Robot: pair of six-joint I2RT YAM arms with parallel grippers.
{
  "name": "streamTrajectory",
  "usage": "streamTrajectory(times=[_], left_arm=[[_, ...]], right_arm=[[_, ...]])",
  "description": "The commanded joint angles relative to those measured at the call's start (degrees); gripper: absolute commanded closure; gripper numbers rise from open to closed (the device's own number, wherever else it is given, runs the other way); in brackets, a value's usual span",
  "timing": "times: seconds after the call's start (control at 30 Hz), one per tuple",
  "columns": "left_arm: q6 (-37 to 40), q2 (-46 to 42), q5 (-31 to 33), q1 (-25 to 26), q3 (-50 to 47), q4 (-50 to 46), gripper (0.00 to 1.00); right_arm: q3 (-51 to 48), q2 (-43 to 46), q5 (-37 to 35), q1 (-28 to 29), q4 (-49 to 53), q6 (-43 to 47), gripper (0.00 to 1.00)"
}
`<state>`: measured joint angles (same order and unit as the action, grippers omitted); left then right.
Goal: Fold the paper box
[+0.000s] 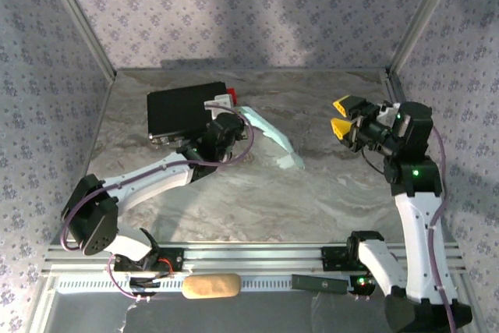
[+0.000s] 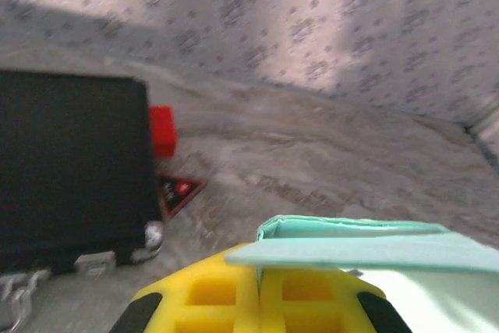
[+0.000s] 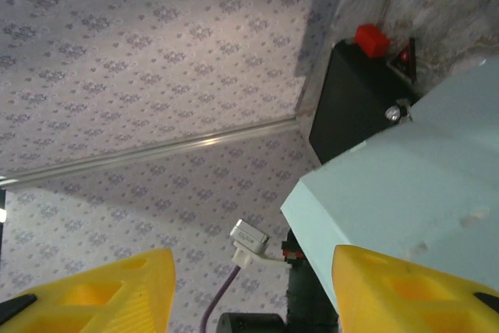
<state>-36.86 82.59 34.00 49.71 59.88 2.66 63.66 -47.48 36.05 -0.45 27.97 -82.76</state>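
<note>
"On the grey marbled table (image 1: 312, 208), where was the paper box?" the listener asked.

"Near the middle, just right of a black case (image 1: 179, 111)," the describer said. "The paper box (image 1: 273, 142) was pale blue-green thin card, long and flat, with crisp straight edges and a matte face. It looked tilted, one end towards the table."

"Who had hold of it?"

"The left gripper (image 2: 259, 302). In its wrist view the chunky yellow fingers were pressed together, pinching an edge of the card between them. The right gripper (image 1: 339, 115) hung well apart to the right, its yellow fingers spread wide and holding nothing. From its wrist view the box's broad face lay ahead."

"What could go wrong?"

"My judgement only: the card was thin and held at one narrow edge, so a hard squeeze could crease or tear it there. If the right gripper pushed on the far end, the box could twist or slip out of that single pinch. A flap could also bend the wrong way if pressed off its score line. The case sat close by, so a swing to the left could knock the box against it."

"And the case itself?"

"Smooth, hard-looking, rectangular, with metal latches, a red end (image 2: 162, 130) and a small red triangle label. Soft floral-patterned walls enclosed the table."
</note>
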Motion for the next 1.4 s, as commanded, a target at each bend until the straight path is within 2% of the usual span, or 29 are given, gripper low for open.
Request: streamTrajectory(times=[0.0, 0.2, 0.33, 0.43, 0.53, 0.6, 0.63, 0.83, 0.9, 0.97, 1.13, 1.17, 1.23, 1.37], left_arm=[[-10.4, -1.6, 8.2, 2.7, 8.6, -21.5, 1.00], [-19.9, -0.4, 12.7, 7.1, 20.4, -39.2, 1.00], [-28.2, 3.1, 18.6, 10.3, 29.3, -52.0, 1.00], [-36.6, 7.7, 19.1, 11.2, 36.9, -63.4, 1.00], [-49.6, 15.2, 20.7, 11.9, 48.1, -81.3, 1.00], [-64.6, 22.8, 21.5, 12.3, 59.9, -100.7, 1.00], [-65.6, 25.4, 21.2, 12.4, 64.0, -104.9, 1.00], [-69.0, 30.7, 17.5, 11.1, 66.2, -104.7, 1.00], [-66.5, 32.3, 13.4, 8.8, 66.5, -101.9, 1.00], [-64.8, 33.7, 12.2, 7.5, 67.8, -100.5, 1.00], [-52.0, 35.8, 6.6, 2.8, 66.3, -88.9, 1.00], [-48.3, 35.5, 7.1, 2.3, 64.7, -85.3, 1.00], [-35.9, 33.1, 7.9, 2.2, 57.7, -72.4, 1.00], [-19.4, 20.8, 6.1, 3.2, 31.9, -42.4, 1.00]], right_arm=[[5.1, 2.4, -6.1, 0.9, 6.1, 5.0, 0.44], [12.7, 2.5, -8.4, 2.4, 11.6, 8.7, 0.46], [11.4, 3.7, -7.6, 3.2, 11.6, 7.7, 0.49], [9.8, 4.2, -6.9, 3.2, 11.8, 7.3, 0.49], [8.5, 3.9, -5.0, 3.1, 12.2, 7.0, 0.49], [7.4, 3.4, -3.2, 3.0, 12.2, 6.8, 0.48], [7.1, 3.2, -2.5, 2.9, 12.2, 6.8, 0.48], [5.2, 3.0, -1.1, 2.0, 12.3, 7.9, 0.48], [2.6, 3.0, -1.5, 1.8, 12.7, 8.3, 0.48], [1.2, 3.0, -1.6, 1.7, 12.2, 7.9, 0.48], [-1.9, 2.6, -2.7, 2.0, 9.5, 7.8, 0.49], [-2.4, 2.2, -2.8, 2.2, 9.1, 8.1, 0.49], [-3.2, 1.2, -2.5, 2.6, 7.5, 9.0, 0.50], [-5.5, -0.3, -3.0, 4.4, 5.1, 11.1, 0.51]])
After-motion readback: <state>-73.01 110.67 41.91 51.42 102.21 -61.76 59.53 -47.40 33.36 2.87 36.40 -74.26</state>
